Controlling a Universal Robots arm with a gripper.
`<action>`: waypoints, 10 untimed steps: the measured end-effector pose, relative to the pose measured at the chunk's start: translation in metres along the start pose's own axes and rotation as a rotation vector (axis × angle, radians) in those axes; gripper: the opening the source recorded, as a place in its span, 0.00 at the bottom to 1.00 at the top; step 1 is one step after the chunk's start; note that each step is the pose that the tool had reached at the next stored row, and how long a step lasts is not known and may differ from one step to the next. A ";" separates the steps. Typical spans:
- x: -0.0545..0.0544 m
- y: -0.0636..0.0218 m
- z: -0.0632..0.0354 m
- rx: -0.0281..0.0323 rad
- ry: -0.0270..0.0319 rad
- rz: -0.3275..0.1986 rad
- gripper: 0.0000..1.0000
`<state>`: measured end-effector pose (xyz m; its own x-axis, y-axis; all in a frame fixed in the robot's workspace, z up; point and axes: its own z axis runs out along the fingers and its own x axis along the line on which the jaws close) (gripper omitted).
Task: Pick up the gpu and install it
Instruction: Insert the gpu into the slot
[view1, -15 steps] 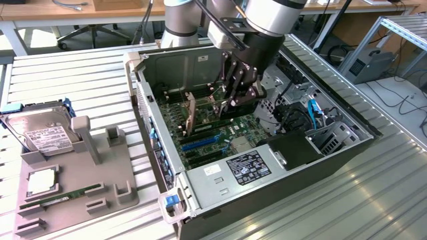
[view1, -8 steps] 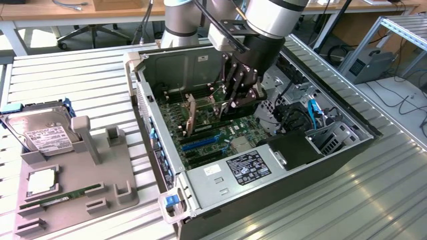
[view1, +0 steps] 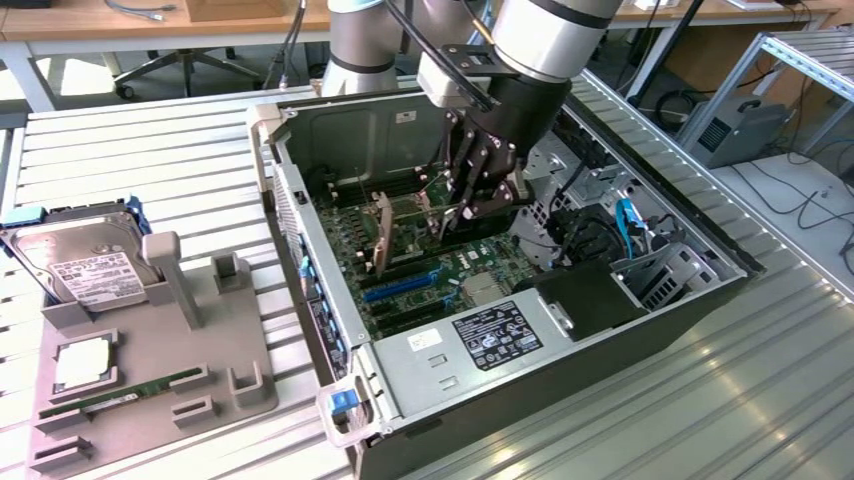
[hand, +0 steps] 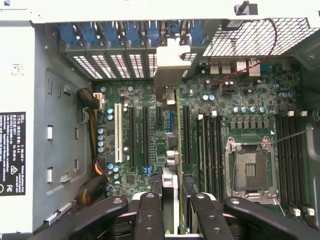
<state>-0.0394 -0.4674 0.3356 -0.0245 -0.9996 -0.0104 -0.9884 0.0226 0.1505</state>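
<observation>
Printed "DELL" in white on a black label (hand: 12, 153) stuck to the grey metal power supply housing (hand: 50, 125) inside the computer case (view1: 315, 262); small white lines and certification marks beneath, too fine to read. Same black label (view1: 491, 335) seen in the exterior view, lettering illegible there. White label (view1: 96, 276) on the hard drive (view1: 78, 262), print too small to read. Small white sticker (view1: 424, 340) on the housing, unreadable.

Exterior high, oblique – wrist close, straight down; both share motherboard (view1: 441, 275)
</observation>
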 end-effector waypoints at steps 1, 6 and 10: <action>0.000 0.0000 0.0001 0.0000 0.0000 0.000 0.27; 0.002 -0.0003 0.0015 0.0000 0.0000 0.000 0.27; 0.002 -0.0003 0.0015 0.0000 0.0000 0.000 0.27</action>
<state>-0.0394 -0.4698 0.3341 -0.0245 -0.9996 -0.0104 -0.9884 0.0226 0.1504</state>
